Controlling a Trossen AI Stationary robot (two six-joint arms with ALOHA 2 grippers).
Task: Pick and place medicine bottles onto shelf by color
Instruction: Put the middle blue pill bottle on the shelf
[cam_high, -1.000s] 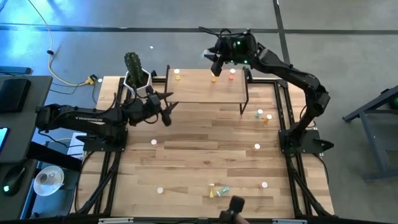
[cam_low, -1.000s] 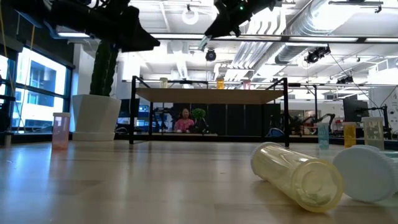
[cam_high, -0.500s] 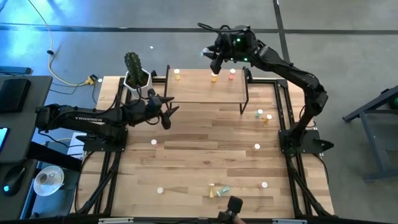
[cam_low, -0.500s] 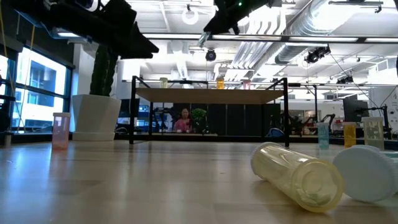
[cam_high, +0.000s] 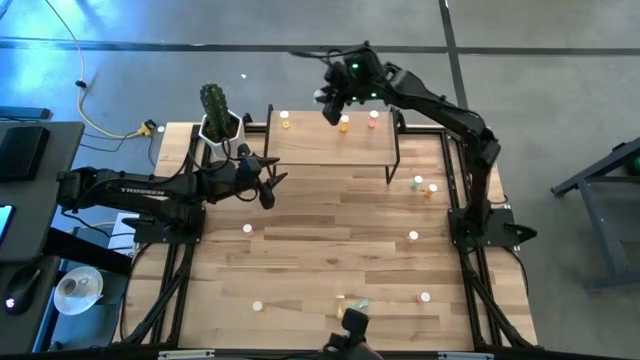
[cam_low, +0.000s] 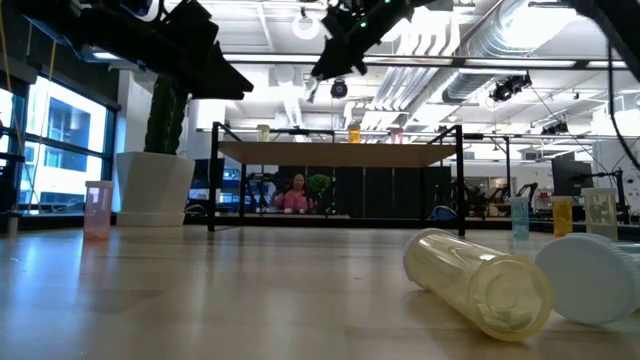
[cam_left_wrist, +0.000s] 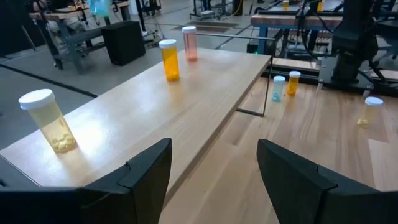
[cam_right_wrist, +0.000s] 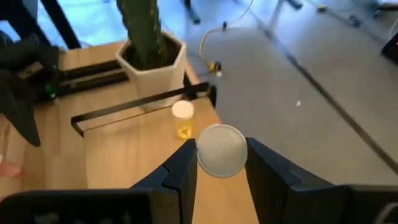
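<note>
On the table's left side the left gripper (cam_high: 268, 180) hovers just in front of the shelf's near left corner, its fingers (cam_left_wrist: 146, 169) spread wide with nothing between them. Behind it stands the cactus in its white pot (cam_high: 219, 122), beside the shelf's left end. The shelf (cam_high: 330, 150) sits at the back of the wood-plank table (cam_high: 330, 260) and carries three upright bottles: a yellow bottle (cam_high: 285, 120) near its left end, then an orange bottle (cam_high: 345, 124) and a pink bottle (cam_high: 373, 119) toward the right. The right gripper (cam_high: 330, 105) hangs above the shelf's back edge, between the yellow and orange bottles, its fingers narrowed on a white-capped bottle (cam_right_wrist: 221, 151) whose body colour is hidden. Other bottles lie scattered on the tabletop, among them a light blue bottle (cam_high: 417, 182) beside the shelf's right legs.
</note>
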